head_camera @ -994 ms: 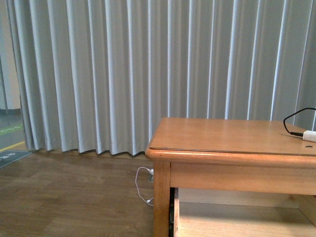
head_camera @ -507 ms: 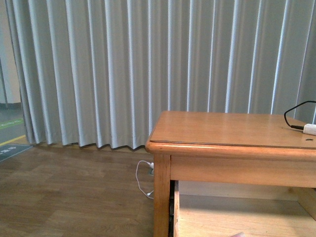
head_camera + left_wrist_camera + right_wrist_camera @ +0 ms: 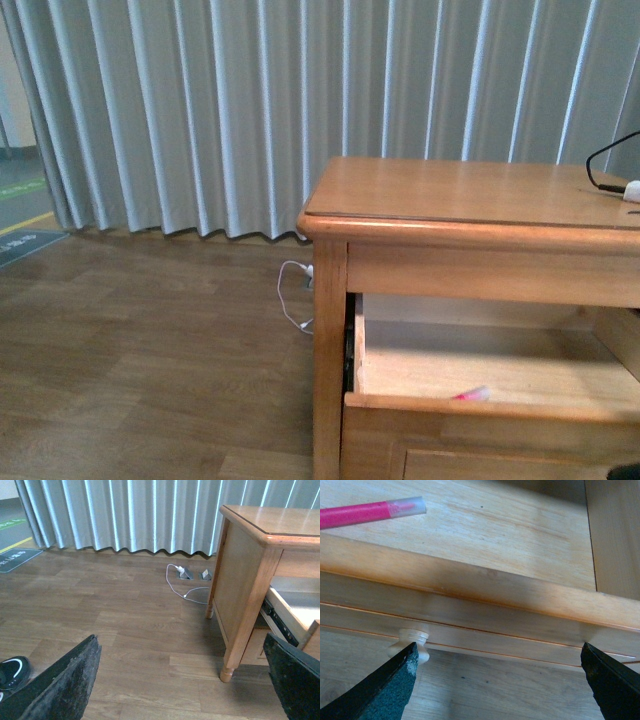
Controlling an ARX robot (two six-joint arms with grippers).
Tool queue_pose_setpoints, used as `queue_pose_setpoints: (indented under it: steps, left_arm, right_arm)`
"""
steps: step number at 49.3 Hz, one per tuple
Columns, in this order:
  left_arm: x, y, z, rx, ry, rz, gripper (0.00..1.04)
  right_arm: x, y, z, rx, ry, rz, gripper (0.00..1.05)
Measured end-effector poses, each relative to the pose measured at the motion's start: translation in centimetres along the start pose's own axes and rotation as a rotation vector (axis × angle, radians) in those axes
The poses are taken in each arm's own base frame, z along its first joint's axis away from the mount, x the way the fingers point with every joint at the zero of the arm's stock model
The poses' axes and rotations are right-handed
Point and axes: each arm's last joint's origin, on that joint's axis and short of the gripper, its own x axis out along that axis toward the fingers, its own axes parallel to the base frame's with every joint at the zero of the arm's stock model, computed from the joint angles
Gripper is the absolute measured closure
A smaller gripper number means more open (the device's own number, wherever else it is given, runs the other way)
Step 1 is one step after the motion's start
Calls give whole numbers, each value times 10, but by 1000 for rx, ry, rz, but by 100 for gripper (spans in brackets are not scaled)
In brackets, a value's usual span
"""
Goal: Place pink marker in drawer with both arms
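Note:
The pink marker (image 3: 470, 394) lies on the floor of the open upper drawer (image 3: 480, 405) of the wooden cabinet (image 3: 450, 190). In the right wrist view the marker (image 3: 367, 513) lies inside the drawer past its front board (image 3: 485, 597); the round knob (image 3: 411, 641) is just below. My right gripper (image 3: 500, 680) is open and empty, its fingers (image 3: 380, 690) hanging in front of the drawer front, one beside the knob. My left gripper (image 3: 185, 680) is open and empty, low over the wooden floor, left of the cabinet leg (image 3: 235, 630).
A white plug with black cable (image 3: 618, 180) lies on the cabinet top at the right. White cables and floor sockets (image 3: 187, 577) lie by the grey curtain (image 3: 250, 110). A dark shoe (image 3: 12, 670) shows on the floor near my left gripper.
The front view has tilted down: the cabinet sits higher in the picture and the open drawer with the marker in it has come into view.

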Motion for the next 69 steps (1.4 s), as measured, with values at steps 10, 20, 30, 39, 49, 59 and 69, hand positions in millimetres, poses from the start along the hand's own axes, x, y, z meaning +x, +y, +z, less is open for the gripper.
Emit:
queue_pose_setpoints:
  steps: [10,20,30,39,49,59,69]
  left_arm:
    - [0,0,0,0,0,0,6]
    - [0,0,0,0,0,0,6]
    - [0,0,0,0,0,0,6]
    - [0,0,0,0,0,0,6]
    - [0,0,0,0,0,0,6]
    - [0,0,0,0,0,0,6]
    - [0,0,0,0,0,0,6]
  right_arm:
    - [42,7,24,36,-33,-28,9]
    - [74,10,49,76,-69,-39,9]
    - [100,14,68,106,-98,-41,9]
    - [119,16,82,127,-125,-47,9]
    - [129,17,89,135,-137,-59,9]
    - [129,16,89,154,-147,-52,9]
    - [98,10,82,186,-163,-8,9]
